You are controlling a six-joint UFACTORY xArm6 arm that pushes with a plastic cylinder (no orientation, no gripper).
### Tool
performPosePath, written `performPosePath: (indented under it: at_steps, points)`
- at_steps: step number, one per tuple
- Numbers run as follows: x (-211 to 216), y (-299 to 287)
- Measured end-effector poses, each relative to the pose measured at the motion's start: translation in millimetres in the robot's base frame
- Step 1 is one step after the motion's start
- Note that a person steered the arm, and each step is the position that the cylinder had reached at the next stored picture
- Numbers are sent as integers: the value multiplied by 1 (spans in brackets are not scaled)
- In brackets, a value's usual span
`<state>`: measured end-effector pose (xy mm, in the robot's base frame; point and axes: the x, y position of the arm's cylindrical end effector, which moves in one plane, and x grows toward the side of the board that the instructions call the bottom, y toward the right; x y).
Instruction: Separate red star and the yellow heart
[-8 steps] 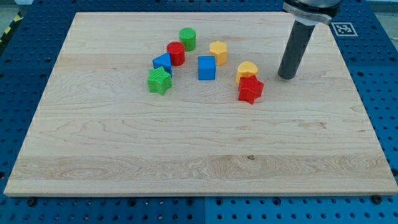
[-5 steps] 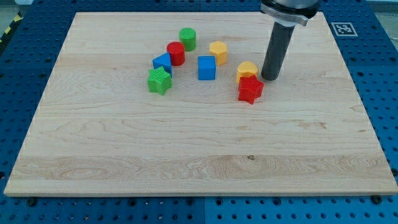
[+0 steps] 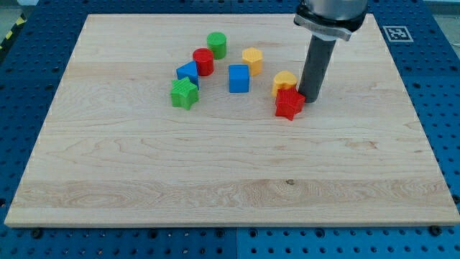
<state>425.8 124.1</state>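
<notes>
Showing my tip (image 3: 309, 99) just beside the red star (image 3: 289, 103) on its view-right, with the yellow heart (image 3: 285, 80) touching the star's top edge on the bench (image 3: 215, 180); separation not yet achieved, and I carry no fingers.

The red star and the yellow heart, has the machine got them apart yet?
Not yet. The red star and yellow heart sit touching. In hand: my tip stands right against the pair on the view's right. Left: pushing one clear of the other.
</notes>
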Motion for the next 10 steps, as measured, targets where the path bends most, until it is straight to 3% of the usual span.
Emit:
performPosePath:
  at_steps: [2,4,9,10]
  points:
    - [17,0]
    - [-14,3]
    - [-16,-9]
    - [-47,9]
